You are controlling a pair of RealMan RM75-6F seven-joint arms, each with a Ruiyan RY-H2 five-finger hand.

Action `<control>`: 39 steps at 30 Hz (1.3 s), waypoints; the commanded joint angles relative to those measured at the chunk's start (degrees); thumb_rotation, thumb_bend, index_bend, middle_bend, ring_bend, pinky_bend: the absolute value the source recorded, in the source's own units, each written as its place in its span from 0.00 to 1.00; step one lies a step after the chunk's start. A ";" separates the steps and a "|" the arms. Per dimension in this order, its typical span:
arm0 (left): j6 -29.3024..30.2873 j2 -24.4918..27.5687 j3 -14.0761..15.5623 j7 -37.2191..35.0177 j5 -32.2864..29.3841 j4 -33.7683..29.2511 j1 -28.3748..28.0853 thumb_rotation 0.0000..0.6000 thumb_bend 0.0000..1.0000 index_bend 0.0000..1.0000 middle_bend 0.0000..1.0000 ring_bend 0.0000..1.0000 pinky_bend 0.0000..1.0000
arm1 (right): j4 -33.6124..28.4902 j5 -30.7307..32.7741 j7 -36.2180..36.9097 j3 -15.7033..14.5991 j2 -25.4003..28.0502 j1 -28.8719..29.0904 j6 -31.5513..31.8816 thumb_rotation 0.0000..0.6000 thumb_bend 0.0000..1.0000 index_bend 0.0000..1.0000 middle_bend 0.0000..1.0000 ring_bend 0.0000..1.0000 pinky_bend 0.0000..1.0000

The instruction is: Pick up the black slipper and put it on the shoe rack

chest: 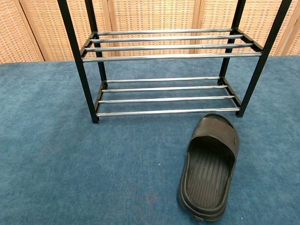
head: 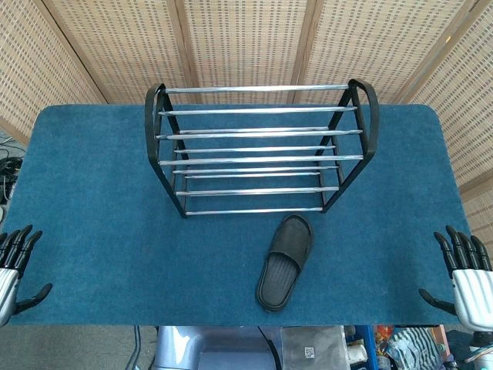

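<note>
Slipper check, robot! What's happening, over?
Both hands, left and right, open, holding nothing. Black slipper on blue table, toe toward shoe rack. Nothing between them.

Blue bench [head: 92, 200], shoe rack [head: 258, 146] standing at its middle, black slipper [head: 286, 260] lying just in front of the rack, left robot hand [head: 15, 266] and right robot hand [head: 466, 277] empty, fingers spread, at the near corners

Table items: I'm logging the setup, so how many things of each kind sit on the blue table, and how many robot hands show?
Black slipper: 1
Shoe rack: 1
Robot hands: 2, left hand and right hand, both empty with fingers apart
Total: 4
</note>
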 commanded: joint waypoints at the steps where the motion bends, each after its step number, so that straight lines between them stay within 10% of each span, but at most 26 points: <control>1: -0.10 -0.01 -0.01 -0.05 -0.09 0.02 -0.02 1.00 0.24 0.00 0.00 0.00 0.00 | 0.09 -0.30 -0.15 -0.31 0.14 0.14 -0.43 1.00 0.05 0.00 0.00 0.00 0.00; 7: -0.09 0.01 -0.09 -0.31 -0.22 0.05 0.00 1.00 0.24 0.00 0.00 0.00 0.00 | 0.01 -1.30 0.33 -1.10 0.30 0.74 -1.89 1.00 0.43 0.00 0.00 0.00 0.00; 12: -0.47 -0.05 -0.42 -0.38 -0.80 -0.02 -0.22 1.00 0.24 0.00 0.00 0.00 0.00 | 1.66 -6.36 6.87 -1.02 0.00 4.99 -5.28 1.00 0.98 0.04 0.02 0.00 0.00; 19: -2.03 -0.21 -1.02 0.30 -2.25 -0.45 -0.97 1.00 0.24 0.00 0.00 0.00 0.00 | 3.81 -16.72 23.05 -0.58 -0.76 17.84 -14.90 1.00 1.00 0.15 0.13 0.01 0.02; 25: -3.18 -0.10 -1.63 0.16 -3.89 -0.65 -1.48 1.00 0.24 0.00 0.00 0.00 0.00 | 2.73 -18.82 21.03 0.59 -4.20 26.05 -23.87 1.00 1.00 0.21 0.18 0.06 0.07; 39: -5.70 0.32 -2.39 -0.99 -6.39 -0.51 -2.66 1.00 0.24 0.00 0.00 0.00 0.00 | -0.56 3.71 2.45 7.55 -16.10 40.10 -48.69 1.00 1.00 0.22 0.22 0.10 0.10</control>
